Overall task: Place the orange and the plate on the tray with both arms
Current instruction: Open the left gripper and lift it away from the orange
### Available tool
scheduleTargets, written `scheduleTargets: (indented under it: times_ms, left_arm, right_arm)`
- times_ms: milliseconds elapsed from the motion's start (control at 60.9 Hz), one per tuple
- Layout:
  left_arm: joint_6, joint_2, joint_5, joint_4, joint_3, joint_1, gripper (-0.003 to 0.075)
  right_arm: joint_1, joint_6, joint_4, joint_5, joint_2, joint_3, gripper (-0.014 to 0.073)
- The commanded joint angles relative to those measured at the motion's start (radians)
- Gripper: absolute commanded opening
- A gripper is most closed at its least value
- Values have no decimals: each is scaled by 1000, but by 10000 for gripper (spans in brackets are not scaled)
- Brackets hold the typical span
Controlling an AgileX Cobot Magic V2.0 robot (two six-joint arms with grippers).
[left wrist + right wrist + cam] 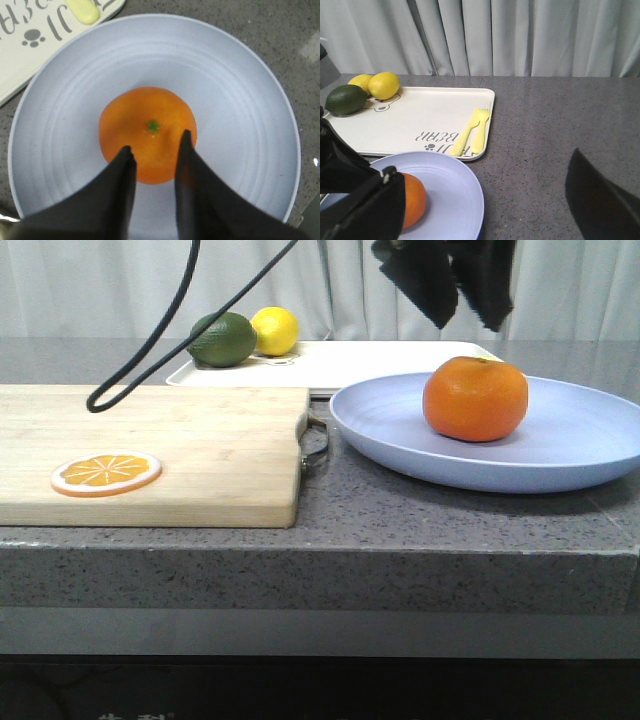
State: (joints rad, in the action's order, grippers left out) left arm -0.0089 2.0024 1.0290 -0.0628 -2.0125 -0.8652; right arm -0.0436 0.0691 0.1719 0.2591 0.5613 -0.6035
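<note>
**Orange on the plate, left gripper poised above it**

The orange [475,398] is seen resting at the middle of the lavender-blue plate [560,455], stem dimple turned up. The plate is set on the grey stone counter [400,510], right of the wooden cutting board [180,455], its far rim just in front of the cream tray [390,362].

The left gripper [155,142] is held directly over the fruit, fingers parted, nothing clamped between them; the orange is framed by the two dark fingertips [185,150]. The right gripper [485,200] is held wide open near the plate's right side, nothing gripped.

On the tray, an avocado [222,339] and a lemon [274,330] are parked at the far left corner; a yellow fork [474,130] is laid by the right rim. An orange slice [106,473] is lying on the board.
</note>
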Motion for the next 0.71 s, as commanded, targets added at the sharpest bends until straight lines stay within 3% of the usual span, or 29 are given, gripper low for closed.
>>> scheduleTargets:
  times_ms: [0, 328, 690]
  left_arm:
    - [1, -69, 13, -4, -36, -5, -16]
    - [1, -71, 249, -4, -53, -5, -18]
    - [-4, -163, 251, 38, -20, -5, -18]
  right_arm:
    - [3, 5, 3, -76, 7, -39, 653]
    - [3, 5, 3, -76, 7, -39, 653]
    - [3, 5, 3, -74, 7, -39, 653]
